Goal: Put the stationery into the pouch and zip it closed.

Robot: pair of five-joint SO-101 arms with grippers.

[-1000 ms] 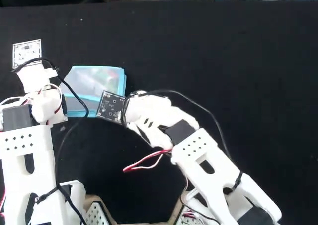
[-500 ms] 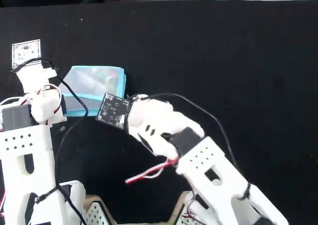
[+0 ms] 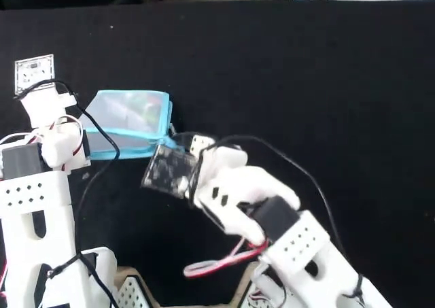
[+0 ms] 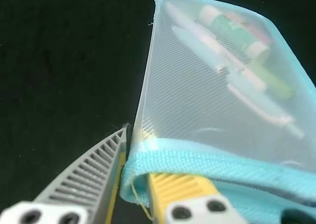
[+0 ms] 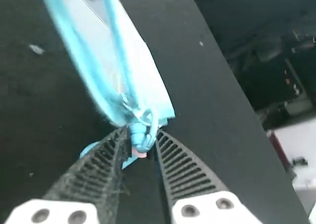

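The translucent teal pouch lies at the left of the black table, with pens and a green marker showing through its side. My left gripper is shut on the pouch's near-left corner, pinching the teal zipper band. At the opposite end of the zipper my right gripper is shut on the zipper pull, where the pouch ends. From above, the right gripper sits at the pouch's near-right corner.
A small white circuit board sits on the left arm's wrist. Both arm bases stand along the near edge, and loose cables hang beside them.
The right arm has risen a little and is now holding the zipper pull. The pouch and the left arm stay where they were.
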